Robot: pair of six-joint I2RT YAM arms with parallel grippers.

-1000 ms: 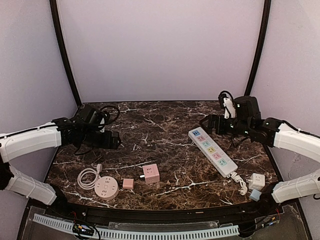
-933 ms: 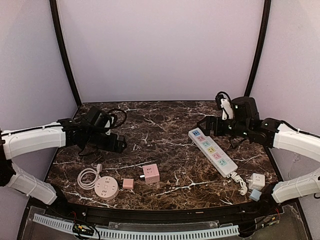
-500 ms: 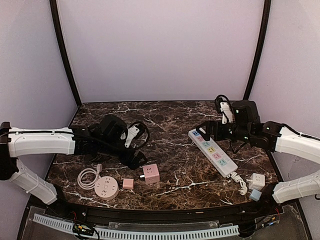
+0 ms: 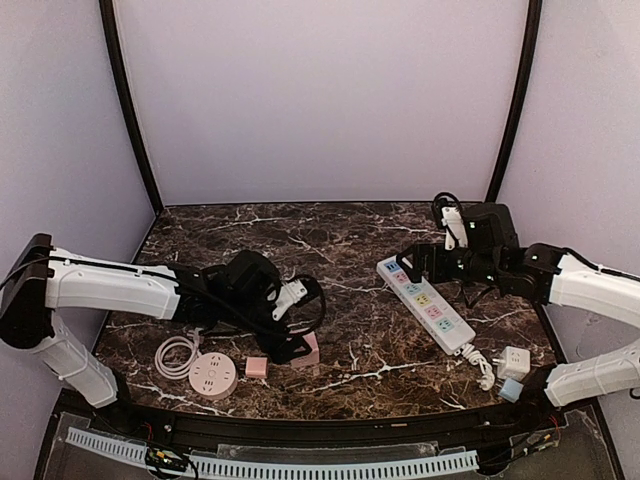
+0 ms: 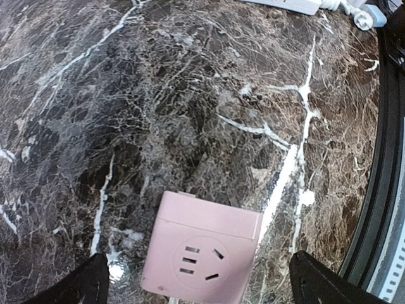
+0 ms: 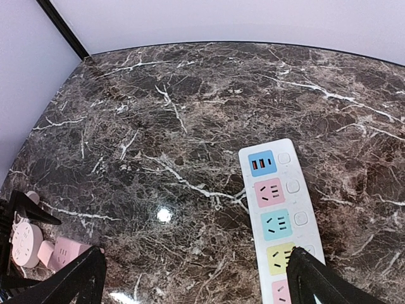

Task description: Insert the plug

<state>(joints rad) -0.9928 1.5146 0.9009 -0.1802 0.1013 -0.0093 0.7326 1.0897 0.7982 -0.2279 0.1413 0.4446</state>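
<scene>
Left gripper [image 5: 199, 278]: fingers [image 5: 76, 288] spread wide, one on either side of the pink cube [image 5: 202, 250], neither touching it. You will find the cube at lower centre of the top view, socket face toward the wrist camera, on the table [image 4: 330, 250]. Right gripper [image 6: 196, 272]: also parted and holding nothing, above the far end of the strip [image 6: 278, 215], right of centre.

pink cube [image 5: 201, 250], dark veined tabletop [image 5: 190, 95], possibly marble
</scene>
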